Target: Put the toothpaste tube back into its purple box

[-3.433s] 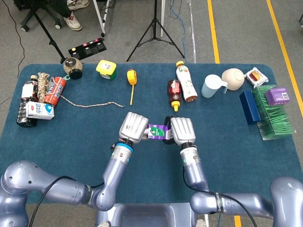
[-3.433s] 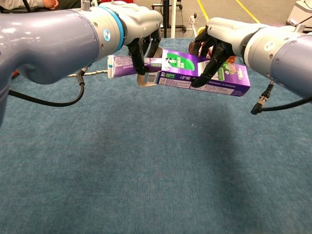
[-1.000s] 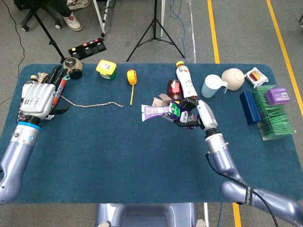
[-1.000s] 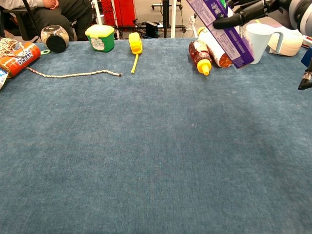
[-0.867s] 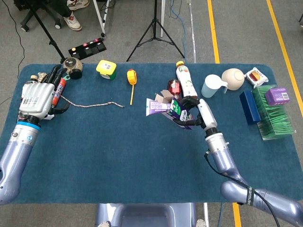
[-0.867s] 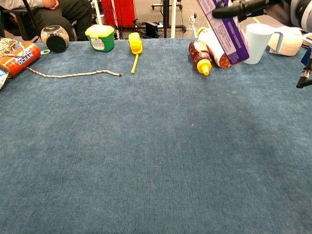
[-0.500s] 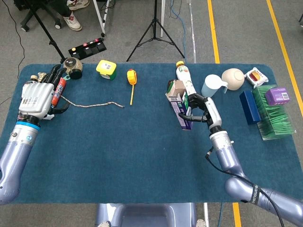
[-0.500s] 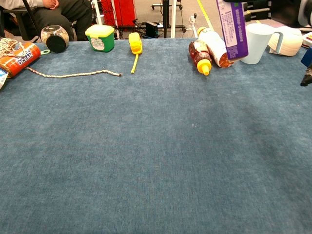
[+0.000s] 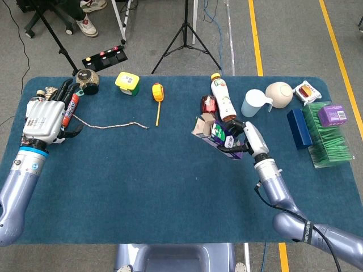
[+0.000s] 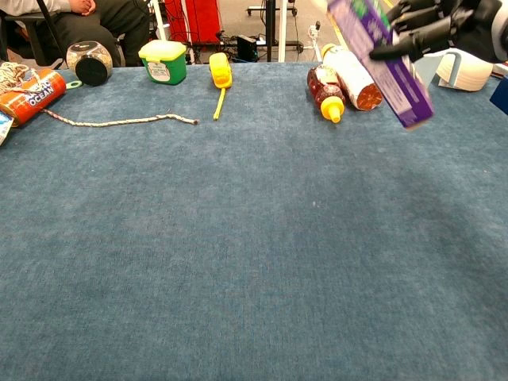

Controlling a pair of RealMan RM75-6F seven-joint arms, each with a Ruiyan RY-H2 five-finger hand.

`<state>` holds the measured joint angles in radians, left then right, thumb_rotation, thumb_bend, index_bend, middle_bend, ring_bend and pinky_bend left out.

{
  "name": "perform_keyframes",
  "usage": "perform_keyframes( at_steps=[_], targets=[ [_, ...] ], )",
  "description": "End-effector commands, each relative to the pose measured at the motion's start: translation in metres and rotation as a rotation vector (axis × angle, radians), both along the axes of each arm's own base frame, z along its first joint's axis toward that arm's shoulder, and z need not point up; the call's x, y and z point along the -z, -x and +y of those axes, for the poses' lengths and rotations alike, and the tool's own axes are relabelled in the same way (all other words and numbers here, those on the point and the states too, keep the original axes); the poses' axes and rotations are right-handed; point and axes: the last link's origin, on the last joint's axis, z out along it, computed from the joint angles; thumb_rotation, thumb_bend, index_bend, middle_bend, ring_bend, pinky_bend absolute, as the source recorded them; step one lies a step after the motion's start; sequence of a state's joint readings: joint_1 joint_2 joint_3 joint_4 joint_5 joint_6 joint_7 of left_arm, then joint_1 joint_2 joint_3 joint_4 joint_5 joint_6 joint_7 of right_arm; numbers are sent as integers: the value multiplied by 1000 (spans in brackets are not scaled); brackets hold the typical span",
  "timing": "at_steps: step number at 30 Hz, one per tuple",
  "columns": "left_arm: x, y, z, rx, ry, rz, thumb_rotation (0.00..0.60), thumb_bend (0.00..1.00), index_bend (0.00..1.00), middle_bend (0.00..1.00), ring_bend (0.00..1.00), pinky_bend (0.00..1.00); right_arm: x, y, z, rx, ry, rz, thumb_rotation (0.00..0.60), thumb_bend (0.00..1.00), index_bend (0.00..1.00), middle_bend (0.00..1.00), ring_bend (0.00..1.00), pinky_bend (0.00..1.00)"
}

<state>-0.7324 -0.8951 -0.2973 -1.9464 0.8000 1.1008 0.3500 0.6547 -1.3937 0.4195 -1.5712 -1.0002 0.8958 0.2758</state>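
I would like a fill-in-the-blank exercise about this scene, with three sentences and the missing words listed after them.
1. The purple box is held above the table by the robot's ____ hand.
2. The left hand is at the far left end of the table, near the loose ____ that lies on the cloth.
3. Between the green container with the yellow lid and the two lying bottles there is a ____ tape measure.

Missing words: right; rope; yellow
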Motion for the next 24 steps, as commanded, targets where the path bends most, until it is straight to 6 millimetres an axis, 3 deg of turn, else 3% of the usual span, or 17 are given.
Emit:
perform_keyframes(
  at_steps=[1, 8, 15, 24],
  targets=[
    [1, 3, 0, -5, 1, 2, 600, 275, 0, 0, 129, 461, 14, 6, 5, -160, 33, 386, 600, 388, 561, 690, 606, 742],
    [3, 11, 1, -21, 7, 9, 600, 276, 0, 0, 129, 456, 30, 4, 9, -254, 51, 662, 600, 389, 561, 684, 604, 759],
    [8, 21, 0, -32, 18, 27, 600, 276, 0, 0, 111, 301, 56, -9, 14, -251, 43, 763, 600, 388, 561, 681, 603, 759],
    [13, 34, -5, -38, 25, 31, 600, 276, 0, 0, 101, 290, 85, -13, 25, -234, 36, 876, 600, 388, 559, 675, 602, 759]
  ],
)
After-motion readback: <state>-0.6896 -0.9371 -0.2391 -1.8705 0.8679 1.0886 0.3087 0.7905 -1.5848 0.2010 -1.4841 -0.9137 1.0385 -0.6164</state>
